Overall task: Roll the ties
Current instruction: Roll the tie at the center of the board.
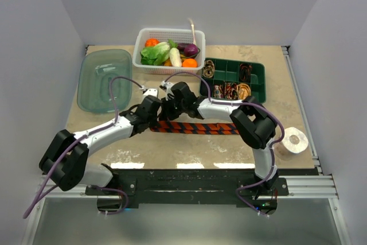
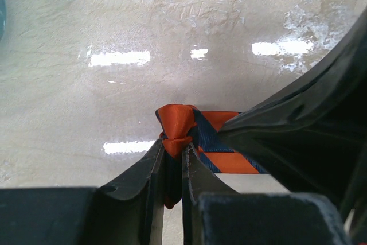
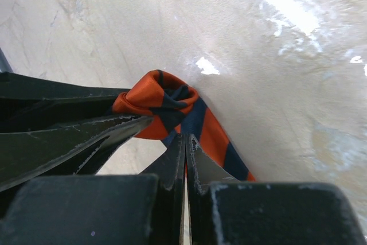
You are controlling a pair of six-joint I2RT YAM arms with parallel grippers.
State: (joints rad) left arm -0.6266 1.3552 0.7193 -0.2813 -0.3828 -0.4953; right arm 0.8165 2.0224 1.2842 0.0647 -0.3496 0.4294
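The orange-red and dark striped tie (image 1: 198,127) lies flat across the table's middle, its left end folded into a small roll (image 2: 178,120). My left gripper (image 2: 174,146) is shut on that folded end, with cloth squeezed between the fingers. My right gripper (image 3: 184,139) is shut right beside it, with nothing held, its tips just over the tie (image 3: 200,127). In the top view both grippers, left (image 1: 155,120) and right (image 1: 168,117), meet over the tie's left end. Brown and tan coiled ties (image 1: 232,90) sit in the green tray (image 1: 259,81).
A white basket (image 1: 139,50) of vegetables stands at the back middle. A teal plastic container (image 1: 103,80) lies at the back left. A white toilet paper roll (image 1: 293,140) sits near the right edge. The left arm's dark fingers (image 3: 63,136) crowd the right wrist view.
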